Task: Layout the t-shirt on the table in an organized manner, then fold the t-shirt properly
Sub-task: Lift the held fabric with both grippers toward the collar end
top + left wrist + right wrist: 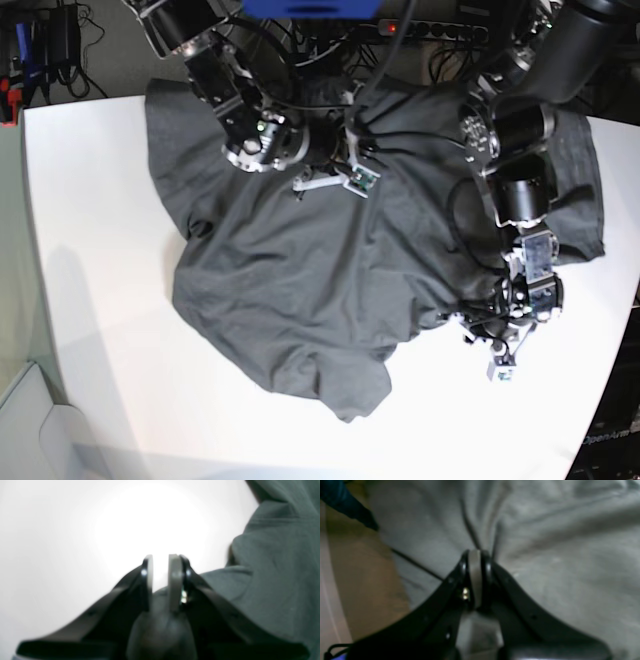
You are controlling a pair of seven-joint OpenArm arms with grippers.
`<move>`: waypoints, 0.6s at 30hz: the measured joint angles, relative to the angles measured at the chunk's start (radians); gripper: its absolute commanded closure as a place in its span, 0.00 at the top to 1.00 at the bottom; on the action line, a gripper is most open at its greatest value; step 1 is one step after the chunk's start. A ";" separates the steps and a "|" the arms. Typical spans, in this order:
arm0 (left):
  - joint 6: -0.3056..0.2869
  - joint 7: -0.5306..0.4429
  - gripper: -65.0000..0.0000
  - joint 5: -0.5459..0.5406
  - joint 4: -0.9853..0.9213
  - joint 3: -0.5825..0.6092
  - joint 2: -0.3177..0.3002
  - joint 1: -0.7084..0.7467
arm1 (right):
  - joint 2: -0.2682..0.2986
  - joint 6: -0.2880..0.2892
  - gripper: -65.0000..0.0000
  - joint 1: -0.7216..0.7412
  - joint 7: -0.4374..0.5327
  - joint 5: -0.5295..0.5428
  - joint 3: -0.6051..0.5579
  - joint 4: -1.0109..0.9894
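- Dark grey t-shirt (330,270) spread in a wrinkled heap over the middle and far side of the white table (100,250); one lobe reaching toward the near edge, another part lying flat at the base view's right.
- Right gripper (475,555) at the shirt's far edge, jaws pressed together on a pinch of cloth — folds fanning out from the tips in the right wrist view.
- Same gripper (350,135) seen from the base view with cloth gathered into tight pleats around it.
- Left gripper (161,560) low at the shirt's near right edge, jaws a little apart with bright table showing between the tips; dark cloth bunched lower down between the fingers (175,580) — whether truly gripped, cannot tell.
- Left gripper (490,320) in the base view, touching puckered fabric.
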 measured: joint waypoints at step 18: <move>-0.014 0.430 0.16 -0.005 0.552 0.000 -0.031 0.319 | -0.007 -0.008 0.00 0.079 -0.033 -0.031 0.004 0.007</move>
